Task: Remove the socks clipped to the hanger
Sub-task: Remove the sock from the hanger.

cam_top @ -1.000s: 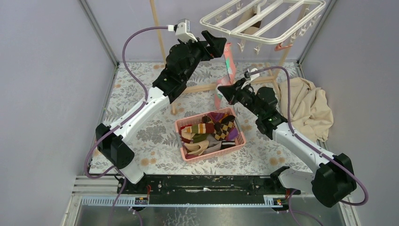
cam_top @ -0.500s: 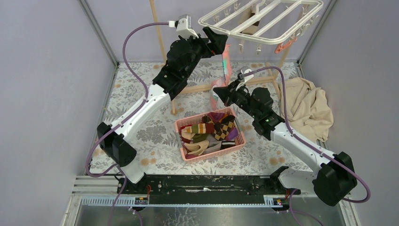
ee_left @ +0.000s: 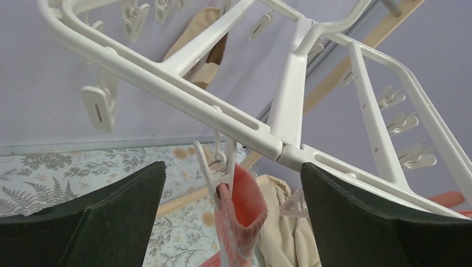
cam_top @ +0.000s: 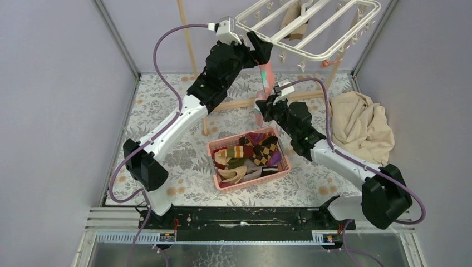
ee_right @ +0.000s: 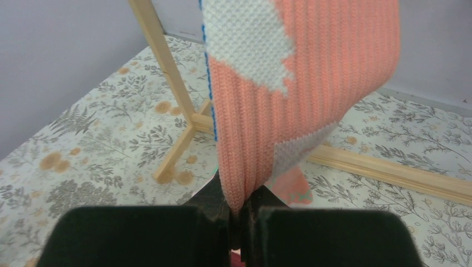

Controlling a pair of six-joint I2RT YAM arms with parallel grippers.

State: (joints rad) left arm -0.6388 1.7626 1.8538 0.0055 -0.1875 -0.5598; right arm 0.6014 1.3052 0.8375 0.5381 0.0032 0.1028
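Note:
The white hanger hangs tilted at the top of the top view. One of its clips holds a pink sock by the cuff. My left gripper is open, with one finger on each side of that clip, touching nothing. Lower down, my right gripper is shut on the sock's lower part, the knit pinched between its pads. A tan sock is clipped farther back on the hanger.
A pink basket with several socks in it sits on the floral mat between the arms. A beige cloth lies at the right. The wooden frame's post and floor rail stand behind the basket.
My left gripper has barely moved, still at the clip. The right gripper has moved down a little with the sock. The hanger is about where it was.

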